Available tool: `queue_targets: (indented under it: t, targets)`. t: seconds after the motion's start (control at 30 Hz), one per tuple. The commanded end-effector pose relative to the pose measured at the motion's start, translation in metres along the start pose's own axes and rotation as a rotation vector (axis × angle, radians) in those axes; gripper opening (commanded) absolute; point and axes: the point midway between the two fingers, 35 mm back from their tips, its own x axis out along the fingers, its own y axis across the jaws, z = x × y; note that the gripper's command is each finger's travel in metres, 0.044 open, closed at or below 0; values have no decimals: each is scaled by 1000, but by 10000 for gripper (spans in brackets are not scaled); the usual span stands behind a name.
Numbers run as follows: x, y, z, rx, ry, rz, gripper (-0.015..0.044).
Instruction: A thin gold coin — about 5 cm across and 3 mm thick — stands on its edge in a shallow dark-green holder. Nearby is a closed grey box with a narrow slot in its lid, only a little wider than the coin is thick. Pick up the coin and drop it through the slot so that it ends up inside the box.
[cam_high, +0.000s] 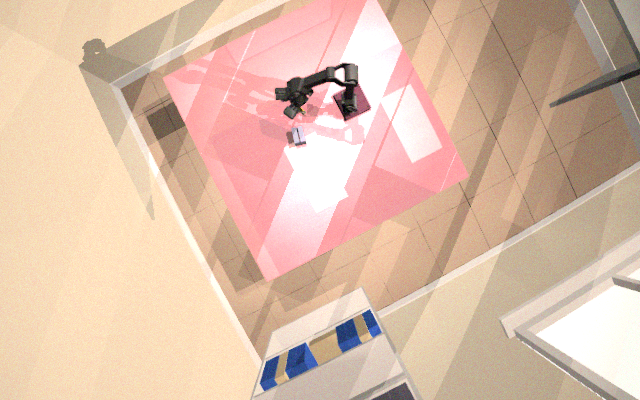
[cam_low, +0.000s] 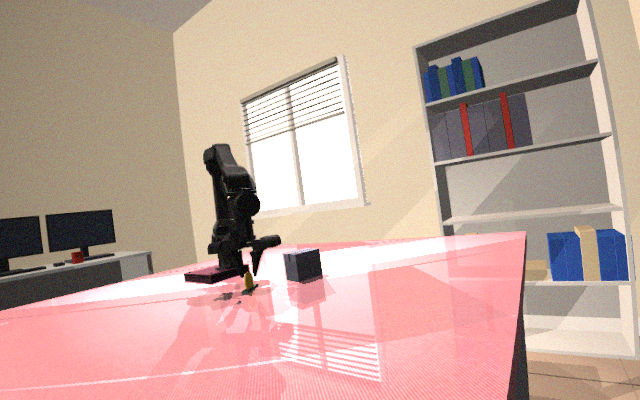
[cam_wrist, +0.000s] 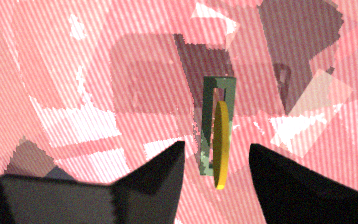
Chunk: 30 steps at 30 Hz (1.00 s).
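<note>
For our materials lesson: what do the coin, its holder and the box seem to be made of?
Coin: probably metal, from its even yellow-gold colour.
Holder: dull dark green, maybe plastic; no shine shows.
Box: plain matte grey, plastic or painted metal; its look leaves that open.

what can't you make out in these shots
- Slot in the grey box: lid seen nearly edge-on in the exterior view; too small in the top view.
- Coin lower edge in the holder: hidden by the coin itself, wrist view.
- Open pincer: fingertips too small in the exterior view.

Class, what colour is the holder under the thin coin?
Dark green holder; clearest in the wrist view.
</note>
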Motion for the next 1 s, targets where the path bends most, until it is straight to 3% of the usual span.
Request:
queue_targets:
  t: [0.0, 0.43, 0.63, 0.97]
  targets:
    - [7, -1, 0, 5, -1, -5, 161]
    - [25, -2, -2, 5, -1, -5, 161]
    - [25, -2, -2, 5, -1, -5, 3]
    - [25, -2, -2, 6, 0, -4, 0]
